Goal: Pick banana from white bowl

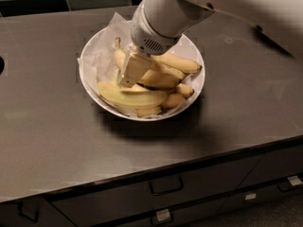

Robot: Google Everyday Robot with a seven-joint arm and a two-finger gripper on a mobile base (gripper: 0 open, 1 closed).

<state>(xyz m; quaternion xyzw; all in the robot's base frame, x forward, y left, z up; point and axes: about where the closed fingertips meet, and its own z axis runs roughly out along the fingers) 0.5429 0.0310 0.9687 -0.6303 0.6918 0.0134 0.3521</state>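
In the camera view, the white bowl [85, 74] stood on the dark grey tabletop [47, 126], about midway between its left and right edges and nearer its back edge than its front edge. A crumpled white paper liner [102, 56] lay inside it and poked up past the rim on the back-left side. The banana [161, 79] lay in the middle of the bowl: long, evenly curved and warm yellow, with a thin greenish stem pointing toward the tabletop's back edge. It was one of the largest fruits in the heap. A paler, greenish-yellow long banana [135, 98] lay along the bowl's front side, another yellow banana [179, 63] with a dark tip lay behind, and short stubby bananas [183, 90] were tucked in on the right. The robot's white arm [161, 18] reached in from the back-right corner, and its beige gripper [127, 78] pointed down into the bowl, its tip against the banana's left part near the stem. Whether the gripper was spread or closed on the fruit could not be told. Dark drawers [165, 186] with handles ran below the front edge.
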